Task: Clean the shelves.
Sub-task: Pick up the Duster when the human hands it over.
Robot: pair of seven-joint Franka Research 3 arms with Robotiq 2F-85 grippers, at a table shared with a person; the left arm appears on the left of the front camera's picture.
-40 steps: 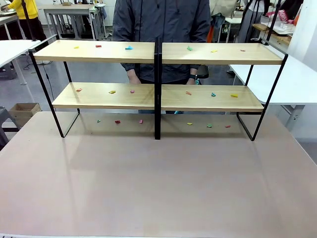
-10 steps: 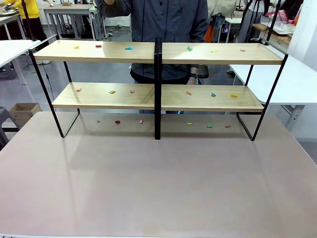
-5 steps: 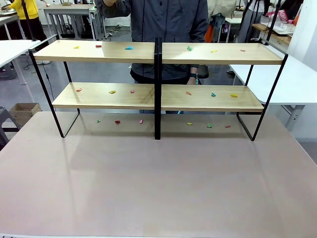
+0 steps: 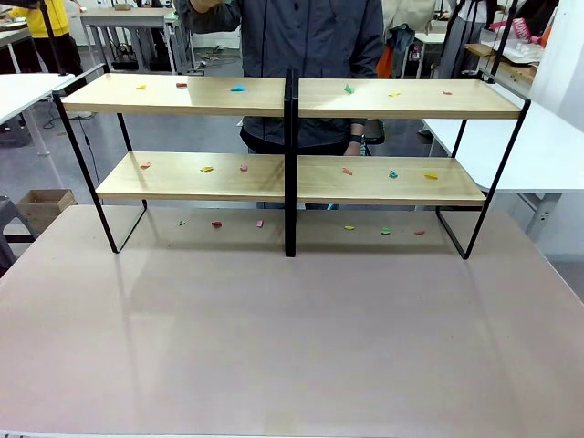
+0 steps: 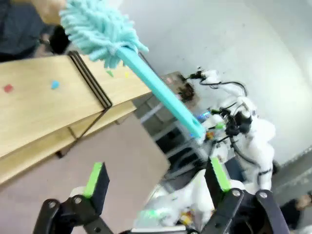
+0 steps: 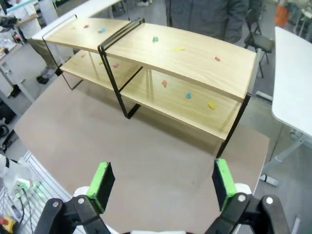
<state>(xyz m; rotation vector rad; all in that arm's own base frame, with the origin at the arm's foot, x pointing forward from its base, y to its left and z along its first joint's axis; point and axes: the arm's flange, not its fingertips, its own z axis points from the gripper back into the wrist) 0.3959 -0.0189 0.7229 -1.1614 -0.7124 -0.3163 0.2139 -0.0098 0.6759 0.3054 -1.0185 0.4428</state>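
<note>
Shelves [image 4: 210, 178] stand across the desk's [image 4: 292, 347] far side, scraps [image 4: 207, 169] on both tiers, left fingers [image 5: 95, 179] and right fingers [image 6: 104, 180] wide and empty, a person holding a duster [image 5: 146, 73] handle-first toward the left: pinch early and that thin handle likely slips and drops.

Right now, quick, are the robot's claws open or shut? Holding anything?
Left claw: open, holding nothing.
Right claw: open, holding nothing.

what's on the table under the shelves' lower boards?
Six small coloured scraps on the table, three under each half of the shelves. Black centre posts hide a narrow strip.
</note>
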